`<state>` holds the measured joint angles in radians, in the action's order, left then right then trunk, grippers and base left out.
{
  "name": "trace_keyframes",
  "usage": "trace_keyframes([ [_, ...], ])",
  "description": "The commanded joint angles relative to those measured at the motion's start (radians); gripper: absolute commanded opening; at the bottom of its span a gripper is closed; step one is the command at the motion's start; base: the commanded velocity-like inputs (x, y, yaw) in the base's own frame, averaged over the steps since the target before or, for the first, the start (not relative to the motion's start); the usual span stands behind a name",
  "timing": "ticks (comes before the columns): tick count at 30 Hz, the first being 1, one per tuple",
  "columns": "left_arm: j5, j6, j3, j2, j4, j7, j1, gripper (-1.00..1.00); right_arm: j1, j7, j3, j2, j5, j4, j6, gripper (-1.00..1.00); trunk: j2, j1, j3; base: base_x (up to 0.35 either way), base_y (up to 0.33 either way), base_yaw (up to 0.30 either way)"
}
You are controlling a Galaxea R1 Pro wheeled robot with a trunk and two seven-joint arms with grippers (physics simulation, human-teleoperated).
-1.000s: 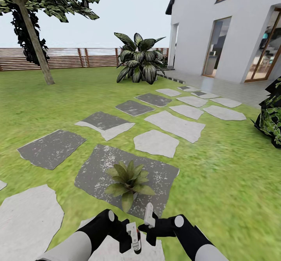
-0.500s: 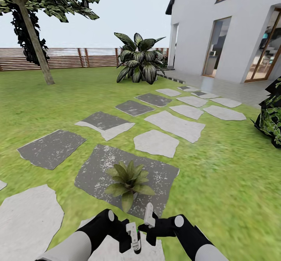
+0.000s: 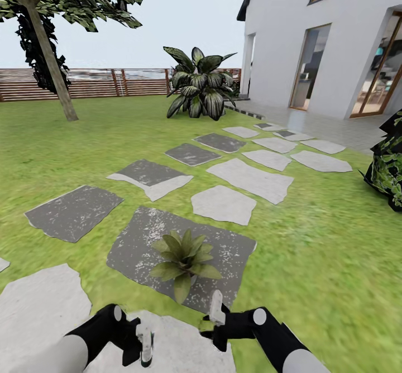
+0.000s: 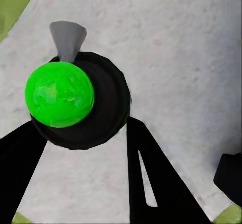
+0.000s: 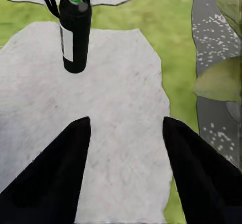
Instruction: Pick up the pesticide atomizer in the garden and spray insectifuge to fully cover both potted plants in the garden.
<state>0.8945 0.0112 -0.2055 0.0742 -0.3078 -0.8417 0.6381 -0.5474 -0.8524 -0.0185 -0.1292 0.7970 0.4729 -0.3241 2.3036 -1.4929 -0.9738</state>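
The pesticide atomizer (image 5: 75, 32) is a dark bottle with a green ball on top, held in my left gripper above a pale slab (image 5: 116, 98). In the left wrist view I look straight down on its green-capped top (image 4: 59, 94) and grey nozzle. My left gripper (image 3: 146, 344) is closed, with a black finger (image 4: 151, 178) on each side of the bottle. My right gripper (image 3: 216, 310) is open and holds nothing, a short way to the right. One potted plant (image 3: 184, 257) sits on a dark slab (image 3: 139, 239) just ahead; its leaves (image 5: 222, 83) are also in the right wrist view. The second plant is out of view.
Grey stepping slabs (image 3: 251, 177) cross the lawn toward a white house (image 3: 335, 38). A big broad-leaved bush (image 3: 198, 85) stands at the back and a leaning tree (image 3: 53, 66) before the slatted fence (image 3: 100, 82). Dark foliage (image 3: 388, 166) sits at the right edge.
My left arm has swung left, away from the right gripper, and now hangs over the pale slab holding the atomizer. The right gripper has barely moved.
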Motion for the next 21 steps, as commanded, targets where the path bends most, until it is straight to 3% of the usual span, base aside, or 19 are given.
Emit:
trace_keyframes([
  [1, 0.001, 0.002, 0.014, 0.014, -0.002, 0.009, -0.001, -1.00, 0.000, -0.002, -0.003, 0.016, 0.005, 0.001, -0.004, 1.00, 0.000, 0.000, -0.001, 0.000, 0.000, 0.000],
  [4, 0.000, 0.001, 0.097, 0.026, -0.001, 0.046, -0.004, -1.00, 0.000, 0.003, -0.004, 0.057, 0.003, -0.001, -0.004, 1.00, 0.000, 0.000, -0.001, 0.000, 0.000, 0.000],
  [6, 0.000, 0.000, 0.185, 0.030, -0.001, 0.065, -0.005, -1.00, 0.001, 0.006, -0.005, 0.098, 0.002, -0.005, -0.005, 1.00, 0.000, 0.000, -0.001, 0.000, 0.000, 0.000],
  [7, 0.001, -0.006, 0.334, 0.027, -0.002, 0.073, -0.006, -1.00, 0.004, 0.021, -0.006, 0.171, 0.001, -0.037, -0.005, 1.00, 0.000, 0.000, -0.001, 0.000, 0.000, 0.000],
  [8, 0.001, -0.009, 0.399, 0.025, -0.003, 0.079, -0.006, -1.00, 0.005, 0.065, -0.007, 0.208, -0.003, -0.085, -0.006, 1.00, 0.000, 0.000, -0.001, 0.000, 0.000, 0.000],
  [9, 0.001, -0.015, 0.440, 0.022, -0.003, 0.085, -0.006, -1.00, 0.005, 0.132, -0.007, 0.228, -0.020, -0.140, -0.007, 1.00, 0.000, 0.000, -0.001, 0.000, 0.000, 0.000],
  [10, 0.001, -0.054, 0.480, 0.018, -0.006, 0.089, -0.006, -1.00, 0.006, 0.251, -0.006, 0.245, -0.058, -0.226, -0.007, 1.00, 0.000, 0.000, -0.001, 0.000, 0.000, 0.000],
  [12, 0.000, -0.189, 0.503, 0.011, -0.014, 0.088, 0.000, -1.00, 0.007, 0.450, -0.006, 0.256, -0.121, -0.350, -0.009, 1.00, 0.000, 0.000, -0.001, 0.000, 0.000, 0.000],
  [13, 0.001, -0.376, 0.505, -0.025, -0.018, 0.082, 0.013, -1.00, 0.025, 0.748, -0.006, 0.257, -0.248, -0.436, -0.012, 1.00, 0.000, 0.000, -0.001, 0.000, 0.000, 0.000],
  [15, 0.001, -0.459, 0.503, -0.036, -0.019, 0.082, 0.021, -1.00, 0.030, 0.808, -0.006, 0.255, -0.339, -0.441, -0.012, 1.00, 0.000, 0.000, -0.001, 0.000, 0.000, 0.000],
  [16, 0.002, -0.522, 0.501, -0.037, -0.019, 0.082, 0.038, -1.00, 0.040, 0.828, -0.006, 0.254, -0.433, -0.442, -0.012, 1.00, 0.000, 0.000, -0.001, 0.000, 0.000, 0.000],
  [18, 0.007, -0.565, 0.499, -0.037, -0.019, 0.082, 0.059, -1.00, 0.054, 0.838, -0.006, 0.254, -0.542, -0.443, -0.012, 1.00, 0.000, 0.000, -0.001, 0.000, 0.000, 0.000],
  [21, 0.010, -0.603, 0.498, -0.037, -0.019, 0.078, 0.089, -1.00, 0.059, 0.843, -0.006, 0.256, -0.611, -0.442, -0.010, 1.00, 0.000, 0.000, -0.001, 0.000, 0.000, 0.000],
])
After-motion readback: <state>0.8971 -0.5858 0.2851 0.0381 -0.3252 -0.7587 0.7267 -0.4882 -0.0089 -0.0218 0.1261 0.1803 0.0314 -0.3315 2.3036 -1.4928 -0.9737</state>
